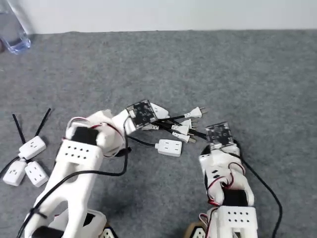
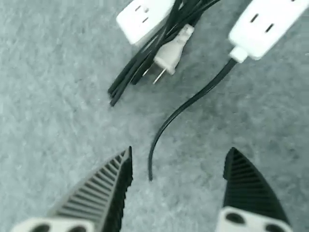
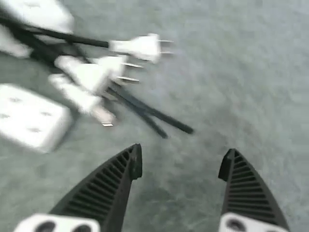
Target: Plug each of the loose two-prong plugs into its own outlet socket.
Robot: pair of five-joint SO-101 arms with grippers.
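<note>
Hovering low over the grey bench [image 1: 247,74], both arms meet near its middle, where the loose plugs [image 1: 184,126] lie in a tangle of black cords, none of them seated in anything. The left tool [image 2: 181,151] hangs released, jaws wide apart above a stray cord end [image 2: 166,128], with one white plug [image 2: 169,53] lying past it. The right tool [image 3: 184,148] is likewise spread wide and grips nothing, just right of the tangle. One outlet socket [image 1: 169,147] lies on the tangle's near side; three more sockets [image 1: 32,147] sit grouped well apart at the left edge.
</note>
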